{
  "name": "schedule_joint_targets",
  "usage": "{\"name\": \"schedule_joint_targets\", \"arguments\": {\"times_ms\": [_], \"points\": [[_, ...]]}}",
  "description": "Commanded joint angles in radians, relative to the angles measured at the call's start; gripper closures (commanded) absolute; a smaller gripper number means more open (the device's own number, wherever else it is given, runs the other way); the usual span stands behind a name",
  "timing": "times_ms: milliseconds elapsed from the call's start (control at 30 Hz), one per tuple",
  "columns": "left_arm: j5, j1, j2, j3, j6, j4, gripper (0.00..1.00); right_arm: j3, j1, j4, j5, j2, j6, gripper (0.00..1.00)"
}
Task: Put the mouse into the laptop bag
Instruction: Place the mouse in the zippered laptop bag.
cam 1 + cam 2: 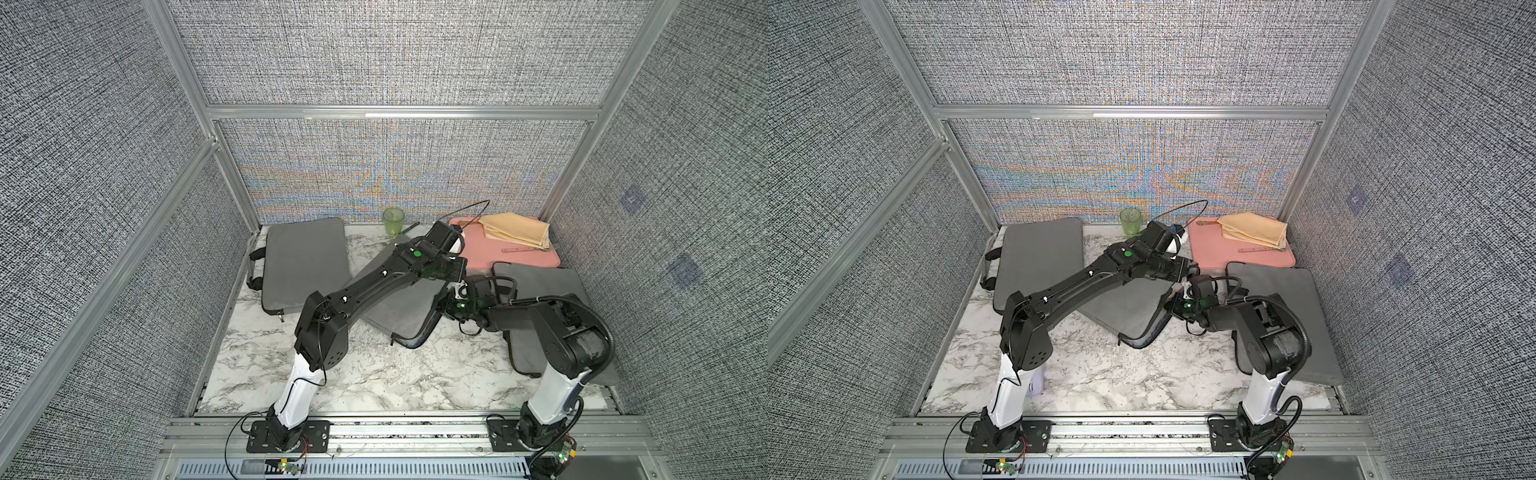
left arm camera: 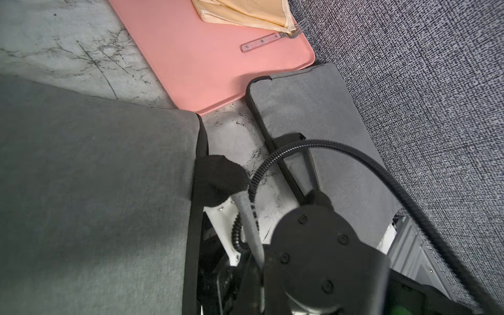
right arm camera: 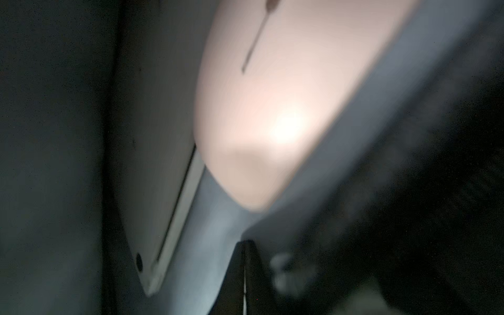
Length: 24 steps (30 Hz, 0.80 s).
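risk 1: the left gripper point(image 1: 455, 276) is all that props the laptop bag point(image 1: 399, 309) open. it's clenched at the bag's raised edge, prob on the top flap, tho the pinch itself is hidden fr me. if that slips, the flap drops onto the right gripper point(image 3: 244, 253) and i lose my look inside. risk 2: backing the right arm out carelessly could drag the mouse point(image 3: 272, 109) w/ it, since it seems to sit near the opening, not deep. risk 3: shoving further could wedge it vs the laptop point(image 3: 152, 122) already in there. both wrists crowd the opening in both top views, so a wide retreat may knock one arm into the other. position: mouse is inside the bag, on bluish lining, right beside the laptop's corner, scroll-wheel end pointing away fr the cam. right jaws are pressed together w/ nothing visible btwn them. the mouse's near end lies just ahead of the tips. touching or not i can't tell, the view's too blurred.
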Motion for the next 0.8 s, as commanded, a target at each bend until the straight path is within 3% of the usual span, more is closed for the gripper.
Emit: {"name": "schedule_joint_targets", "arguments": {"times_ms": [0, 233, 400, 433, 467, 533, 600, 700, 767], "points": [[0.021, 0.001, -0.02, -0.015, -0.005, 0.041, 1.0, 0.044, -0.001, 0.118, -0.062, 0.072, 0.058, 0.94], [0.032, 0.003, -0.053, -0.082, -0.014, 0.08, 1.0, 0.107, -0.039, -0.003, 0.059, 0.096, 0.016, 0.96], [0.046, 0.001, -0.068, -0.12, -0.017, 0.11, 1.0, 0.113, -0.062, 0.002, 0.026, 0.106, 0.008, 0.96], [0.048, 0.003, -0.071, -0.121, -0.017, 0.108, 0.96, 0.112, -0.062, 0.002, 0.015, 0.101, 0.001, 0.95], [0.045, 0.003, -0.076, -0.124, -0.022, 0.105, 0.83, 0.11, -0.062, 0.002, -0.002, 0.093, -0.005, 0.94], [0.037, 0.002, -0.097, -0.149, -0.029, 0.113, 0.45, 0.077, -0.063, 0.023, -0.033, 0.054, -0.011, 0.88], [0.019, 0.002, -0.14, -0.204, -0.038, 0.135, 0.24, 0.023, -0.061, 0.004, -0.044, -0.02, -0.032, 0.81], [-0.027, 0.002, -0.277, -0.351, -0.044, 0.212, 0.12, -0.096, -0.062, -0.045, -0.009, -0.178, -0.047, 0.76], [-0.081, 0.003, -0.386, -0.485, -0.055, 0.272, 0.1, -0.17, -0.062, -0.121, 0.041, -0.315, -0.061, 0.76]]}}
